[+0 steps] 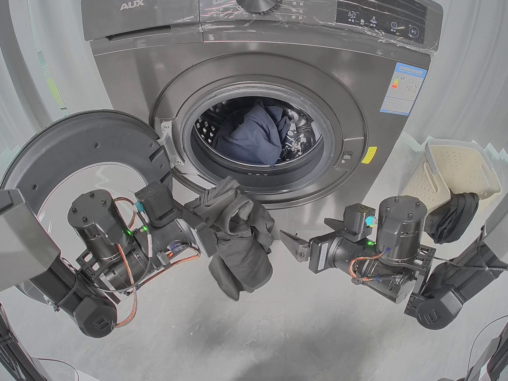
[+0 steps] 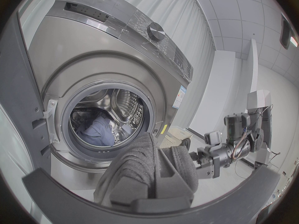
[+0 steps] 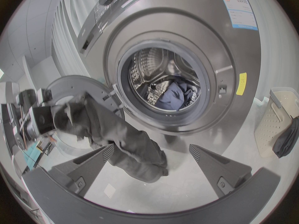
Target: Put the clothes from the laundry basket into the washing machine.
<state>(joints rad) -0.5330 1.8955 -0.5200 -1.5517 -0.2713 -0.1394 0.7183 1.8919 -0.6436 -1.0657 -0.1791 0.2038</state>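
Observation:
The grey washing machine (image 1: 159, 64) stands ahead with its round door (image 1: 79, 149) swung open to the left. Dark blue clothes (image 1: 254, 136) lie in the drum (image 2: 124, 105). My left gripper (image 1: 209, 228) is shut on a dark grey garment (image 1: 241, 244), which hangs just below and in front of the drum opening, its lower end dangling over the floor. The grey garment (image 2: 137, 168) partly covers that gripper's fingers in the left wrist view. My right gripper (image 1: 290, 243) stands open and holds nothing, to the right of the garment (image 3: 124, 140). The cream laundry basket (image 1: 460, 170) lies at the right with a black garment (image 1: 452, 215) draped over its rim.
The open door takes up the space on the left beside my left arm. Grey floor (image 1: 296, 324) lies bare in front of the machine. White curtains hang behind and beside it. The basket (image 3: 277, 119) leans close to the machine's right corner.

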